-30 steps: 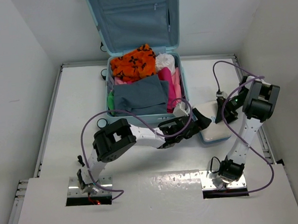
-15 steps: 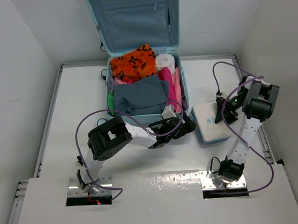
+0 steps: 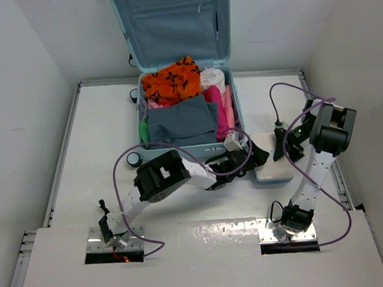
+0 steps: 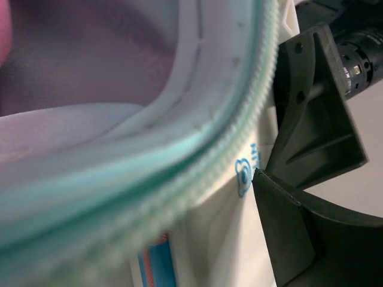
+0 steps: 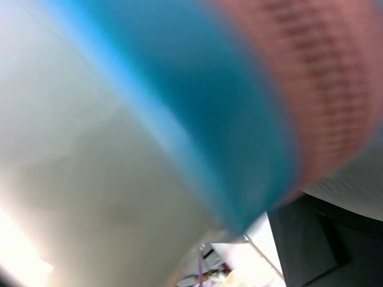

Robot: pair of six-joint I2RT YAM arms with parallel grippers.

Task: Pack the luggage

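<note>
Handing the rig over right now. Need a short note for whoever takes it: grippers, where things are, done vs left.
Left gripper: open, low at the left side of the white-and-blue box, by the luggage's near right corner.
Right gripper: open, at the box's right side.
Luggage: lid up, base full of clothes, orange patterned garment at the back, grey folded garment in front.
Done: clothes are in.
Left: the box sits on the table outside the luggage and probably goes in next; lid not yet closed.
</note>
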